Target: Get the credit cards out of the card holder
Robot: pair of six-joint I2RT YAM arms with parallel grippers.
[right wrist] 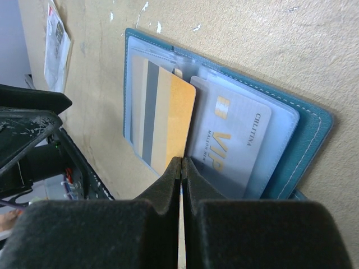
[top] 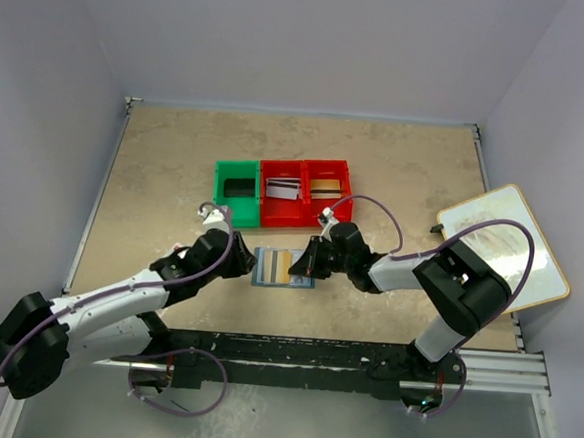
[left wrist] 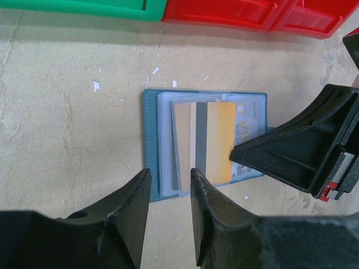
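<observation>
The blue card holder (top: 265, 267) lies open on the table; it also shows in the left wrist view (left wrist: 150, 140) and the right wrist view (right wrist: 314, 131). A gold credit card (left wrist: 219, 140) with a grey stripe sticks partly out of its left half (right wrist: 168, 112). A silver-grey VIP card (right wrist: 238, 134) sits in a clear sleeve on the other half. My right gripper (right wrist: 181, 161) is shut, its tips touching the gold card's edge (top: 307, 265). My left gripper (left wrist: 168, 175) is open, just off the holder's other side (top: 241, 261).
A green bin (top: 220, 186) and two red bins (top: 280, 215) stand in a row just behind the holder; the red ones hold cards (top: 282, 189). A white board (top: 506, 244) lies at the right edge. A white packet (right wrist: 56, 45) lies near the left arm.
</observation>
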